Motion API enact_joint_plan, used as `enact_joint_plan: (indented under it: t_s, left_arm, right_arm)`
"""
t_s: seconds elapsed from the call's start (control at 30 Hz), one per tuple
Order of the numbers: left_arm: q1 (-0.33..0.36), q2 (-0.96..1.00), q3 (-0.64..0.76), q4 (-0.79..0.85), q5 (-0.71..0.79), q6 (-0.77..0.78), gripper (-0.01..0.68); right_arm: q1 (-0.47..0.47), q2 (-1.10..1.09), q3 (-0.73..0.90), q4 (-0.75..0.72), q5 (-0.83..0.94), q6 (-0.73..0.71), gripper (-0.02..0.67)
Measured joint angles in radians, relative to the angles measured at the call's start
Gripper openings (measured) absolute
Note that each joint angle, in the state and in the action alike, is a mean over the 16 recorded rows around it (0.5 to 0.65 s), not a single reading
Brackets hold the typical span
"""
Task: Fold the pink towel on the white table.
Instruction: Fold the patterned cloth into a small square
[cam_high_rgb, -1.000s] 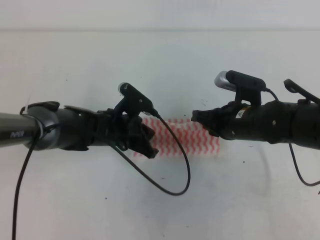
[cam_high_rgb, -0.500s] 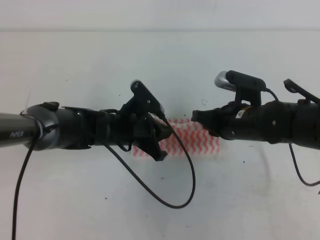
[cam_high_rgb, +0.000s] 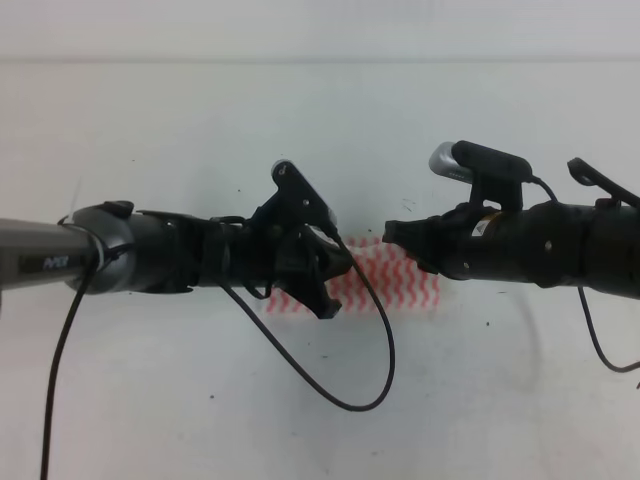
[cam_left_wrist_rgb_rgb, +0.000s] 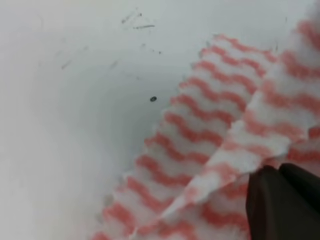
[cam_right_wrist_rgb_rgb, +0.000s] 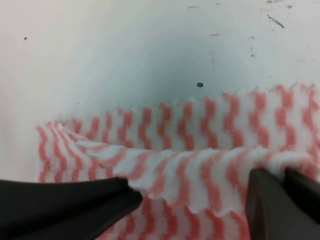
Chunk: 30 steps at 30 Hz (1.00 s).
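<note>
Both pincers are closed on cloth: our left gripper (cam_high_rgb: 330, 290) and right gripper (cam_high_rgb: 400, 240) each pinch an edge of the pink towel (cam_high_rgb: 390, 285), mid-frame on the white table (cam_high_rgb: 300, 110). We judge the fold underway; next, carry the lifted edge across and lay it down flat.

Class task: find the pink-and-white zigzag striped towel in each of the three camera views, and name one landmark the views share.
Exterior high: the pink-and-white zigzag striped towel lies centre, between the two arms.
Left wrist: lower right, one edge lifted.
Right wrist: lower half, a fold raised.
Shared landmark: the plain white table with dark specks.
</note>
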Motion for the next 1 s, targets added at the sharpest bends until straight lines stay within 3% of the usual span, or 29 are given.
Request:
enact_joint_plan:
  t_s: [1.0]
  left_arm:
    - [0.0,0.018,-0.025,0.0,-0.001,0.039,0.0]
  right_arm:
    - [-0.001,-0.003,0.0,-0.004,-0.033,0.001,0.009]
